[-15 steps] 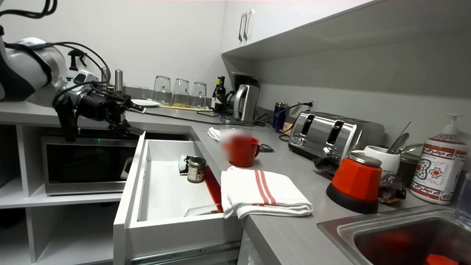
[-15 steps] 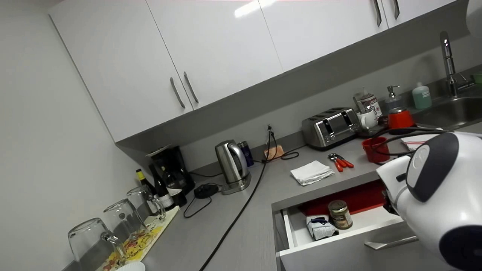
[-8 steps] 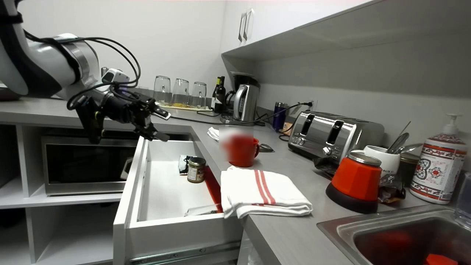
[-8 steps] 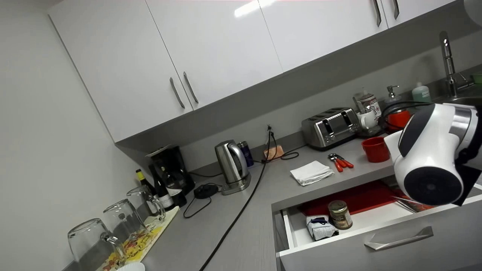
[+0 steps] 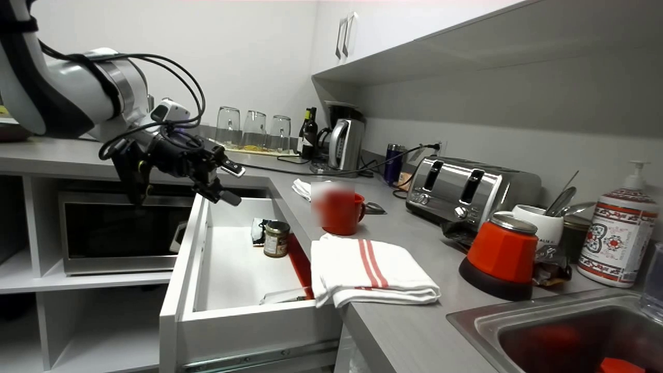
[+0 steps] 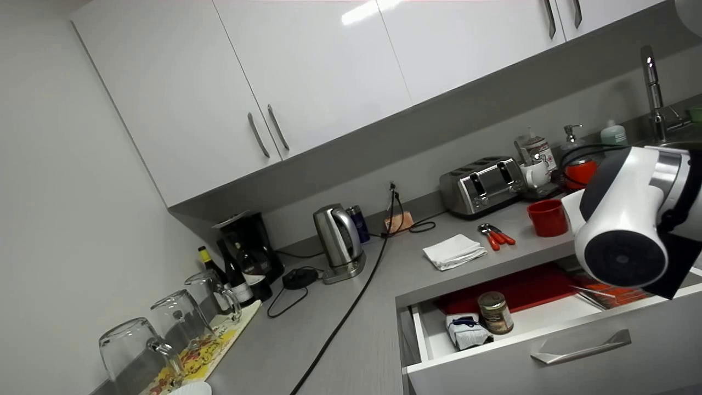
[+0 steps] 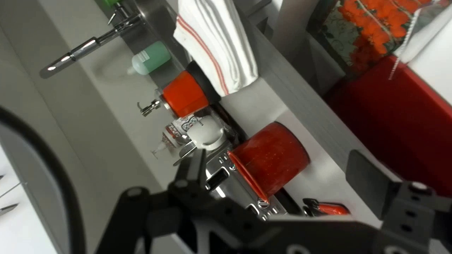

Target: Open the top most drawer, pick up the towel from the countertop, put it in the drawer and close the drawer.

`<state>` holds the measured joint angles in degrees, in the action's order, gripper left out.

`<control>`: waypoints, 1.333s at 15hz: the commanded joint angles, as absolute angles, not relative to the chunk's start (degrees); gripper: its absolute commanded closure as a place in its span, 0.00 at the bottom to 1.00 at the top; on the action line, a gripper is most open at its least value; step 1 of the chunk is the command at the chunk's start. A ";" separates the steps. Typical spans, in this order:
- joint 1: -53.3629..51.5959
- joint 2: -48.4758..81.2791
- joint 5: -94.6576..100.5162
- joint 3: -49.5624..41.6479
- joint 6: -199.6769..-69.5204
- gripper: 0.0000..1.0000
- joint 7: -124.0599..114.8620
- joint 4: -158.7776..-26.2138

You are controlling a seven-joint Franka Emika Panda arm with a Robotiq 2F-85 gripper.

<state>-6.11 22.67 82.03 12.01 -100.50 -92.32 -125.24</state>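
Observation:
The top most drawer stands pulled open; its front with the handle shows in an exterior view. The towel, folded white with red stripes, lies on the countertop, its near-left part hanging over the edge beside the drawer. It shows at the top of the wrist view; the arm hides it in an exterior view. My gripper is open and empty, above the drawer's far end. In the wrist view its fingers stand wide apart with nothing between the pads.
A red mug stands on the countertop between gripper and towel. The drawer holds a jar, a small packet and a red item. A toaster, an orange-red pot and a sink lie beyond the towel.
In an exterior view the arm and gripper have moved right, from the drawer's front edge to above its inside, slowing in the last half second. The drawer and towel have not moved.

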 commanded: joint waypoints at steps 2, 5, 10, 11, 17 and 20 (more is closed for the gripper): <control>-0.75 13.97 75.87 9.43 -115.63 0.00 -89.44 -128.96; 3.19 8.78 72.34 5.49 -126.60 0.00 -87.40 -131.68; 9.03 5.61 62.22 -2.33 -145.07 0.00 -77.99 -134.20; 9.85 5.52 58.69 -3.55 -147.75 0.00 -75.04 -134.69; 16.86 8.23 30.77 -3.36 -152.52 0.00 -52.99 -134.49; 13.42 8.32 19.17 -7.58 -149.56 0.00 -44.70 -132.21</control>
